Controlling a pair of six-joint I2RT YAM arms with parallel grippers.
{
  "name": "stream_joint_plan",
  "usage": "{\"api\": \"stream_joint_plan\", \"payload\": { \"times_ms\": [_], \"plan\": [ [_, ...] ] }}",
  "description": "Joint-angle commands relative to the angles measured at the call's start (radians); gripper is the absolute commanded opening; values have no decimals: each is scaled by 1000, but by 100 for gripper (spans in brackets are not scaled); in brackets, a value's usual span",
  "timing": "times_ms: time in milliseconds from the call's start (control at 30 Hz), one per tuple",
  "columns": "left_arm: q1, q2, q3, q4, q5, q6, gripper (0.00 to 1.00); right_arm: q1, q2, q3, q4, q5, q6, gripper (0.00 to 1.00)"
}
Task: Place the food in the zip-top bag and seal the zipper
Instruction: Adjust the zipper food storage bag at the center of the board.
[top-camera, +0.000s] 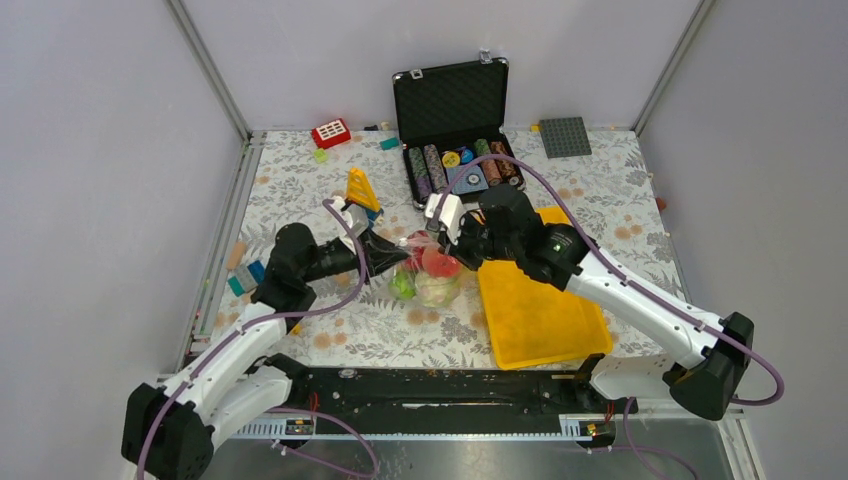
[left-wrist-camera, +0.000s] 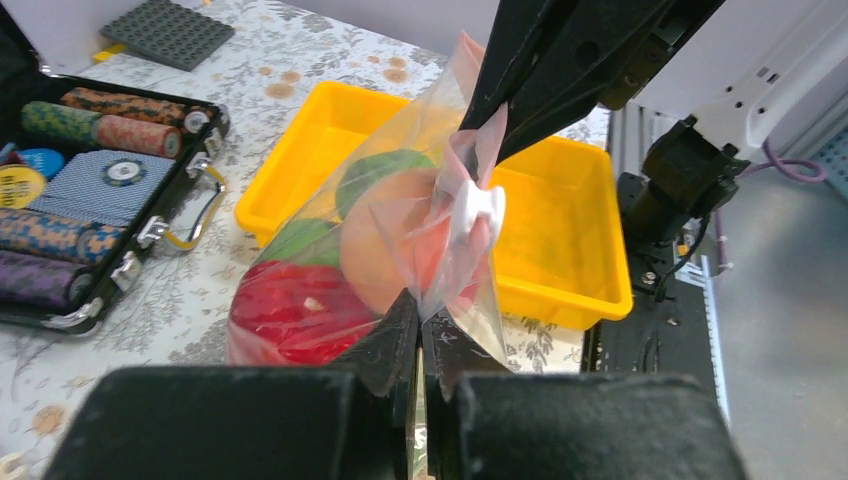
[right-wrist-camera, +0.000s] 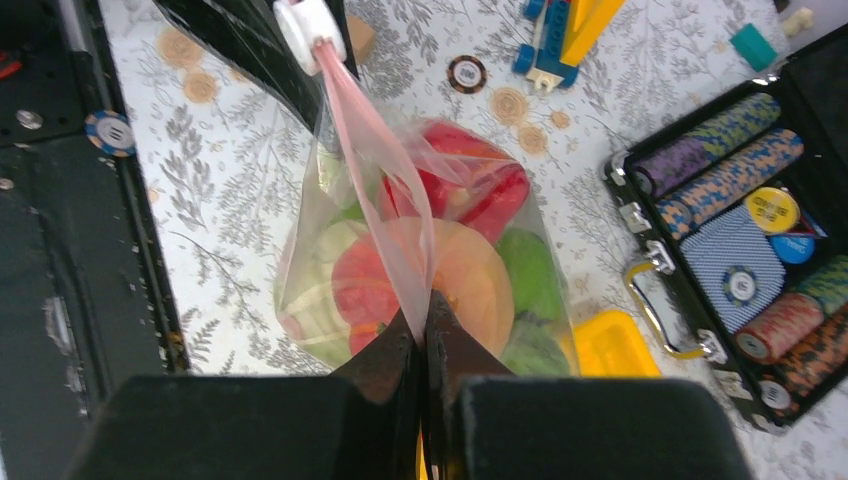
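Observation:
The clear zip-top bag (top-camera: 430, 275) hangs between my two grippers just above the table, left of the yellow tray. It holds the food: a red piece (left-wrist-camera: 290, 310), an orange-pink peach (left-wrist-camera: 395, 240) and green ones (right-wrist-camera: 530, 275). My left gripper (top-camera: 393, 252) is shut on the bag's top edge, as the left wrist view (left-wrist-camera: 420, 322) shows. My right gripper (top-camera: 443, 240) is shut on the pinkish zipper strip (right-wrist-camera: 375, 170), with its fingertips meeting low in the right wrist view (right-wrist-camera: 425, 322). A white slider (right-wrist-camera: 310, 28) sits on the strip between the grippers. No banana shows.
The yellow tray (top-camera: 540, 315) lies right of the bag. An open black case of poker chips (top-camera: 455, 160) stands behind. Toy bricks lie about: a yellow-blue build (top-camera: 362, 190), a red one (top-camera: 331, 133), a grey baseplate (top-camera: 565, 137). A loose chip (right-wrist-camera: 467, 72) lies on the cloth.

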Motion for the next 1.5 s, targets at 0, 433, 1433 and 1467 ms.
{"api": "stream_joint_plan", "payload": {
  "times_ms": [0, 433, 1433, 1467],
  "plan": [
    [2, -88, 61, -199, -119, 150, 0, 2, -49, 31, -80, 129, -122, 0],
    [2, -47, 114, -234, -32, 157, 30, 2, -24, 112, -112, 13, -112, 0],
    [-41, 45, 110, 79, 97, -21, 36, 2, -20, 99, -47, -57, 1, 0],
    [-42, 48, 113, 65, 95, -14, 33, 2, -24, 96, -45, -57, 0, 0]
  ]
}}
